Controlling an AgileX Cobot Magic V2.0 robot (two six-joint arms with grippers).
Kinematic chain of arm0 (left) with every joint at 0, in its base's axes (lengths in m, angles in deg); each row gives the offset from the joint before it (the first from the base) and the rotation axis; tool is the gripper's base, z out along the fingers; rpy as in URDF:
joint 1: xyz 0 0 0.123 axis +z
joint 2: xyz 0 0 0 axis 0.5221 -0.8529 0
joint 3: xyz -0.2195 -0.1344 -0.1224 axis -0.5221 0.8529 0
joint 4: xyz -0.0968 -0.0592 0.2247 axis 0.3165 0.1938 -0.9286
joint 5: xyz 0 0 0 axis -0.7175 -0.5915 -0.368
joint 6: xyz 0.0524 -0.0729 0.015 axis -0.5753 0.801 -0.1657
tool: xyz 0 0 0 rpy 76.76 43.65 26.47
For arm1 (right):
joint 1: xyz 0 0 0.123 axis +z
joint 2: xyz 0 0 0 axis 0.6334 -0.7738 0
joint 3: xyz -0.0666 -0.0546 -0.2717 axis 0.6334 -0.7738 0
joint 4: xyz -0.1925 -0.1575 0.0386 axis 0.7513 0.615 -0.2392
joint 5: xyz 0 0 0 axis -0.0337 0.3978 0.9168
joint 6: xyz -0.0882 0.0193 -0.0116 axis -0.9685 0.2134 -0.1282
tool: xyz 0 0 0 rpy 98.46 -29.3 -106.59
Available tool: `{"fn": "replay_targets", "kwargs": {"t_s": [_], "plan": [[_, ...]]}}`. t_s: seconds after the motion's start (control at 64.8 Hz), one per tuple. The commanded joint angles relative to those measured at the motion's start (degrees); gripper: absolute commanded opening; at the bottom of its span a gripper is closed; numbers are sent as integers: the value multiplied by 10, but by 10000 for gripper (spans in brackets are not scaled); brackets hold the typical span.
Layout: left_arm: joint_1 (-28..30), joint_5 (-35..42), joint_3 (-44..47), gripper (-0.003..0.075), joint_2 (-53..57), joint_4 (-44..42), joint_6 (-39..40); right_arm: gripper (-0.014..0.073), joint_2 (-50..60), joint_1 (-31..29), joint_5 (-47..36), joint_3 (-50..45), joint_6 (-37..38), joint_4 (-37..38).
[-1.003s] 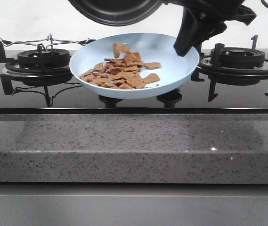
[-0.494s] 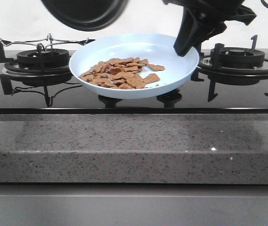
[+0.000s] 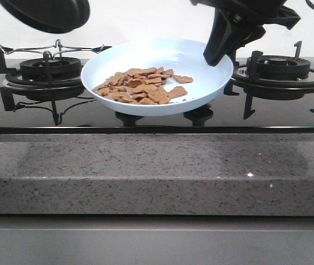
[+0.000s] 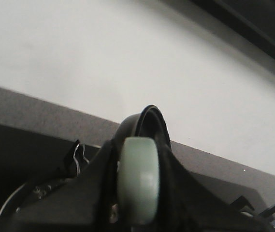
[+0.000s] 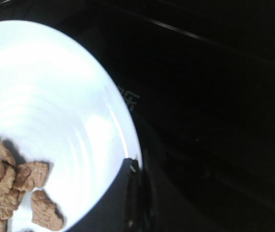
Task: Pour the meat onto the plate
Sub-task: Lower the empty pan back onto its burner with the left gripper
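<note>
Two gas burners flank a glossy black glass cooktop (image 3: 145, 118) set behind a speckled grey stone counter edge (image 3: 157, 171), with a plain white wall behind. A pale blue plate (image 3: 201, 61) sits raised above the cooktop's middle, holding a loose pile of reddish-brown meat (image 3: 140, 86) pieces. The right gripper (image 3: 218, 54) pinches the plate's right rim. The left gripper (image 4: 137, 193) clamps a pale green handle (image 4: 138, 179); a black frying pan (image 3: 46, 14) hangs tilted at upper left.

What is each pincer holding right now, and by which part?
Right pincer grips the plate by its rim. Left pincer holds the black pan by its pale handle.
</note>
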Motion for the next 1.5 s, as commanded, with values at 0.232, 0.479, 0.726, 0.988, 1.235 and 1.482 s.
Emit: {"fn": "replay_targets", "kwargs": {"t_s": [0.232,0.479,0.726,0.988,1.235,1.482], "plan": [[48,-137,-46,-20,-107,51,194,-61,23,0,-22,14,-5,-14],[48,-132,-83,-20,-146,51,207,-61,23,0,-22,14,-5,-14],[48,-68,-87,-20,-149,51,207,-61,23,0,-22,14,-5,-14],[48,-133,-87,-16,-167,48,206,-61,23,0,-22,14,-5,-14],[48,-95,-87,192,-168,35,205,-61,23,0,-22,14,-5,-14],[48,-93,-87,444,-168,30,185,-61,23,0,-22,14,-5,-14]]}}
